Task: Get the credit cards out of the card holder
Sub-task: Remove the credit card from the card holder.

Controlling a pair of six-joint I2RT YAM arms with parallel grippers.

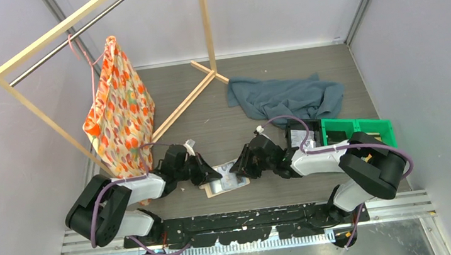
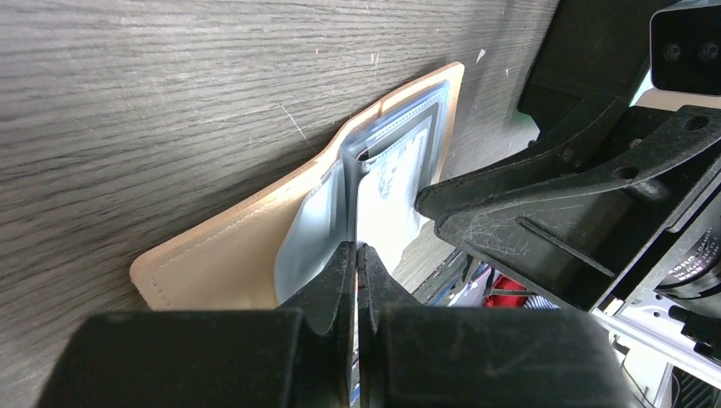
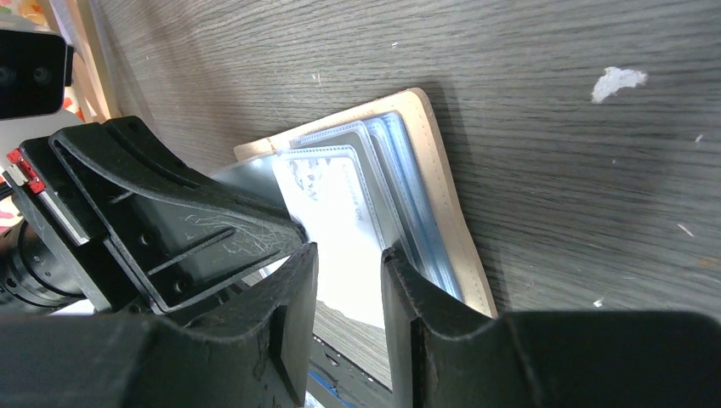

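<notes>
One card holder (image 2: 223,259): lying open on bench (image 2: 153,93).
Credit cards (image 3: 336,200): one pale face visible; total unclear.
Left gripper (image 2: 357,270): clenched over the holder.
Right gripper (image 3: 349,259): released, jaws apart.

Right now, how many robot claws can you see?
2. The left gripper is shut at the left side of the card holder. The right gripper, fingers apart, is at its right side. None seem hidden.

Black arms (image 1: 376,172), white shells (image 1: 318,161), purple cables (image 1: 290,118); right end effector (image 1: 241,164) scuffed.
</notes>
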